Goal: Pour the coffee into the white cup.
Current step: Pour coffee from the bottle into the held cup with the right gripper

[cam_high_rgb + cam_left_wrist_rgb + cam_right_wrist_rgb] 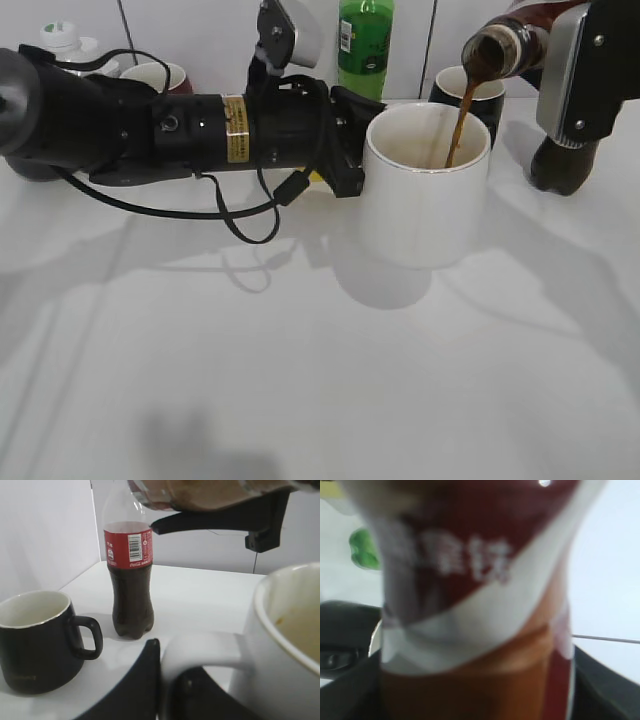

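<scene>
The white cup (428, 190) is held up above the table. My left gripper (350, 150) is shut on its handle (200, 647) from the left. My right gripper (575, 70) is shut on the coffee bottle (510, 45), which is tilted mouth-down above the cup's right rim. A thin brown stream of coffee (460, 125) falls into the cup. In the right wrist view the bottle's brown and white label (470, 605) fills the frame, blurred. In the left wrist view the bottle (210, 492) hangs above the cup (285, 645), whose inside shows brown traces.
A black mug (470, 90) stands behind the white cup; it also shows in the left wrist view (35, 640). A cola bottle (129, 580) stands behind it. A green bottle (365, 45), a dark red cup (158, 75) and a white-capped bottle (65, 45) stand at the back.
</scene>
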